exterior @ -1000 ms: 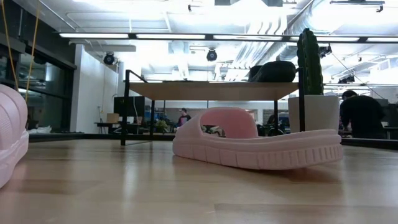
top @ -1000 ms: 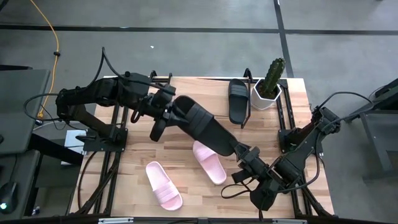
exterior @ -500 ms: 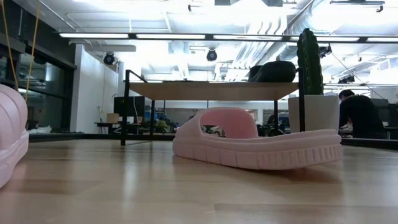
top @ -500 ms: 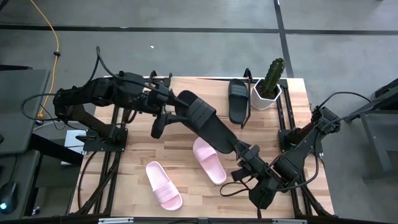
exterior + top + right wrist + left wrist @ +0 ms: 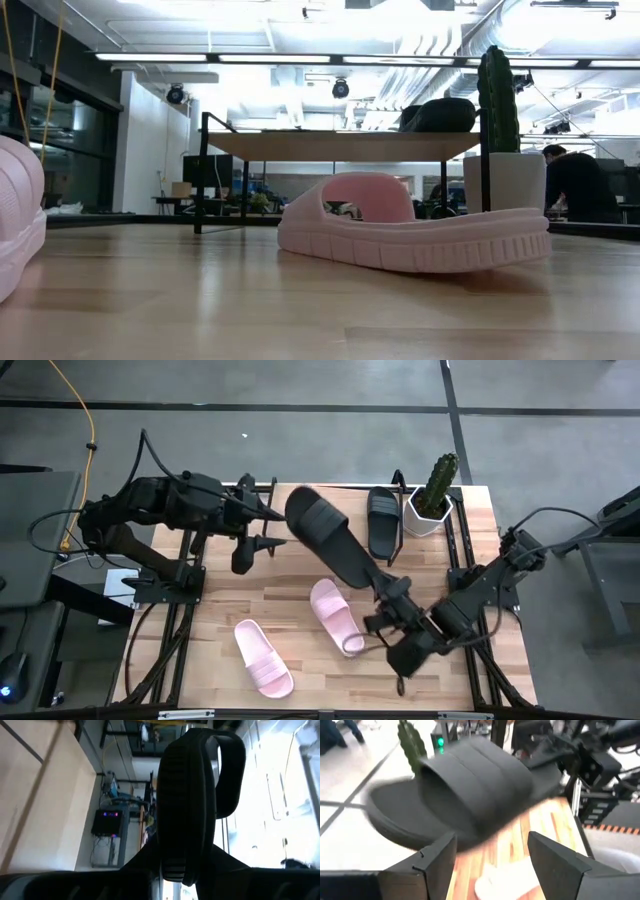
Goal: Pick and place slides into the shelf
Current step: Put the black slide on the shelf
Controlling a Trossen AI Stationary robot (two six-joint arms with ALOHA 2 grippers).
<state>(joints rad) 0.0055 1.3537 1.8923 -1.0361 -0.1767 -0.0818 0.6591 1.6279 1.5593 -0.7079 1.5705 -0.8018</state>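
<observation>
A black slide point(image 5: 335, 545) hangs in the air above the table's middle, with my right gripper point(image 5: 386, 592) shut on it. My left gripper point(image 5: 272, 528) stands open just left of the slide's strap end point(image 5: 475, 780), touching nothing. A second black slide point(image 5: 383, 520) lies sole down on the shelf point(image 5: 340, 145), as the low view shows it point(image 5: 440, 113). Two pale pink slides point(image 5: 335, 617) point(image 5: 263, 657) rest on their soles on the tabletop near the front. My right gripper holds the black slide by the end of its sole away from the strap point(image 5: 182, 862), pinched between the two fingers. The fingers come roughly level from the table's near right, along the slide. The slide is lifted clear, and its strap end point(image 5: 315, 518) reaches toward the far left.
A cactus in a white pot point(image 5: 435, 495) stands at the far right next to the shelved black slide. In the low view one pink slide point(image 5: 415, 235) lies in front of the shelf and the other point(image 5: 15, 225) at the left edge. A person point(image 5: 580, 185) is in the room behind.
My left gripper has opened, let go of the black slide's strap end and drawn back toward the table's left edge. My right gripper has gone a little toward the far edge, carrying the slide, which stays lifted and now hangs from that gripper alone.
</observation>
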